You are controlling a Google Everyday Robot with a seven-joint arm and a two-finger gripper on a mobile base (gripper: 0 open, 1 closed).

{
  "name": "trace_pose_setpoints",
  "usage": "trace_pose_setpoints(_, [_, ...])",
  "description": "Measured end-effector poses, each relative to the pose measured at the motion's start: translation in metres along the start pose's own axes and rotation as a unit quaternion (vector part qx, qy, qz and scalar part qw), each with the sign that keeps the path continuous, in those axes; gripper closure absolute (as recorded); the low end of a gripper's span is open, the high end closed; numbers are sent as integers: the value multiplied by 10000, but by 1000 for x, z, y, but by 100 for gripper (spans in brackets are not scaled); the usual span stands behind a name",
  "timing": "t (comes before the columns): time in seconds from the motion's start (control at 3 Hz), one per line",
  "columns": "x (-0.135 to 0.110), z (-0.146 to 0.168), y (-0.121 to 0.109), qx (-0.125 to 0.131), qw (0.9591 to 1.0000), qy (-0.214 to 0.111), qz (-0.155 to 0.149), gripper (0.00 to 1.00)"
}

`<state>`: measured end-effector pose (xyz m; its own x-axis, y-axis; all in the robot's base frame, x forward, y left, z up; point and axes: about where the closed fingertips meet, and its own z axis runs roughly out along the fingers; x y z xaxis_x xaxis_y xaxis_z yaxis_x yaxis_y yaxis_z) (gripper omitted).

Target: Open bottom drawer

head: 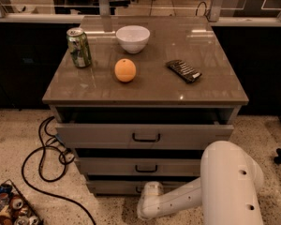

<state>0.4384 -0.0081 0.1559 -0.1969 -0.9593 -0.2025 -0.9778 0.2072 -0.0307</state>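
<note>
The bottom drawer (112,187) is the lowest of three grey fronts on the cabinet, and only a thin strip of it shows under the middle drawer (107,165). A bit of its black handle (139,190) peeks out beside my arm. My white arm (187,198) reaches in from the lower right. At its end my gripper (147,190) hangs in front of the bottom drawer, short of the handle. The wrist housing hides most of the gripper.
The top drawer (103,135) stands pulled out a little. On the cabinet top are a green can (79,47), a white bowl (133,38), an orange (125,70) and a dark snack bag (183,71). A black cable (42,158) loops on the floor left; a tray of cans (11,207) lies bottom left.
</note>
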Motion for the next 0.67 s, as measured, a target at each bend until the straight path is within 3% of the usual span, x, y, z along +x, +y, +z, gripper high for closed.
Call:
trace_pose_setpoints(0.33, [0, 0, 0, -1, 10000, 0, 0, 100])
trace_pose_setpoints(0.67, [0, 0, 0, -1, 10000, 0, 0, 100])
